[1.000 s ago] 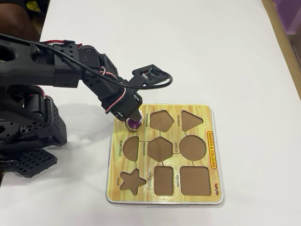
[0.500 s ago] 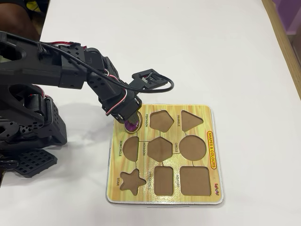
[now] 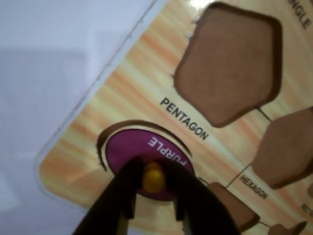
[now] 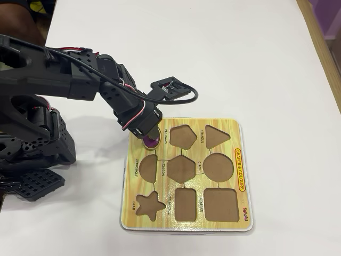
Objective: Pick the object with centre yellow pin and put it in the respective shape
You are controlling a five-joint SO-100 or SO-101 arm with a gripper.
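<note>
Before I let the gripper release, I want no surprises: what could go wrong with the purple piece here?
1. The purple oval piece looks not fully seated; a dark crescent of the brown oval cutout shows at its upper left, so it may rest tilted.
2. The gripper is closed on the yellow knob; lifting before opening could pull the piece out.

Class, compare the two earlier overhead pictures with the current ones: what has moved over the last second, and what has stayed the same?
Little moved. The pincer stays closed on the yellow knob of the purple oval piece, shifting only slightly over the board's corner; the piece now sits at the oval cutout, with a dark gap along one edge. The shape board and its other empty cutouts are unchanged.
</note>
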